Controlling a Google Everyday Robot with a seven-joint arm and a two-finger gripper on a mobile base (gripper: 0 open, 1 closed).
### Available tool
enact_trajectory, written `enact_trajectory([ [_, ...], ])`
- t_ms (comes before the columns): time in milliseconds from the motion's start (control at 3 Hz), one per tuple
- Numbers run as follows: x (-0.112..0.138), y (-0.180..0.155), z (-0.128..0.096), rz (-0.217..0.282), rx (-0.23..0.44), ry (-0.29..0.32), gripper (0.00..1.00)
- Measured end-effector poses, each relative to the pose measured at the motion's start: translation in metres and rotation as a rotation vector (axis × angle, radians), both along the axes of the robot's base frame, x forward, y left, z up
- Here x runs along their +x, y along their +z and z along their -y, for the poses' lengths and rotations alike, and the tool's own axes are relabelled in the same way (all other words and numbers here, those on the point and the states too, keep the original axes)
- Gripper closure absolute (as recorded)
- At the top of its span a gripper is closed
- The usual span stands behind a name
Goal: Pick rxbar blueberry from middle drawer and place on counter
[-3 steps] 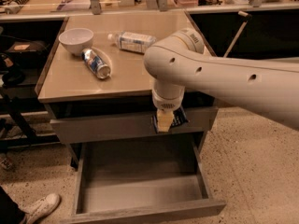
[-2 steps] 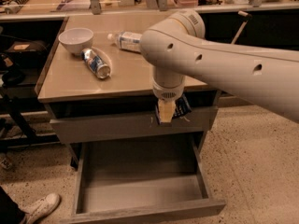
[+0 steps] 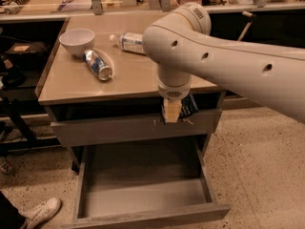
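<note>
My gripper (image 3: 172, 112) hangs from the big white arm, just in front of the counter's front edge and above the open drawer. It is shut on the rxbar blueberry (image 3: 189, 106), a dark navy wrapper sticking out to the right of the pale fingers (image 3: 170, 109). The middle drawer (image 3: 143, 197) is pulled out below, its grey floor bare. The tan counter (image 3: 136, 75) lies behind and to the left of the gripper; the bar is held at about the level of its edge.
On the counter are a white bowl (image 3: 76, 40), a blue-silver can (image 3: 97, 65) lying on its side and a plastic bottle (image 3: 128, 41). A closed grey drawer front with pale scratches (image 3: 119, 130) sits under the counter. A white shoe (image 3: 42, 213) is at the lower left. A cluttered bench (image 3: 57, 1) runs behind.
The gripper has risen slightly with the bar, from in front of the scratched drawer front toward the counter edge. The arm's elbow has swung up and back over the counter.
</note>
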State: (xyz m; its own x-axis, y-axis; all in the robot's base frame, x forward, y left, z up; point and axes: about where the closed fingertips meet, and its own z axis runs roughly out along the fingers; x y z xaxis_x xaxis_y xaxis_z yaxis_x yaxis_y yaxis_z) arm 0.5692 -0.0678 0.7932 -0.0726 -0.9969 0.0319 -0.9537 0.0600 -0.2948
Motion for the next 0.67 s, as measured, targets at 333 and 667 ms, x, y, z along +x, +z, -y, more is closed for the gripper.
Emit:
enact_trajectory([
  [333,0.01,0.037,0.022,0.068,-0.004,-0.067,1.0],
  [667,0.025,0.068,0.044,0.122,-0.001,-0.115,1.0],
])
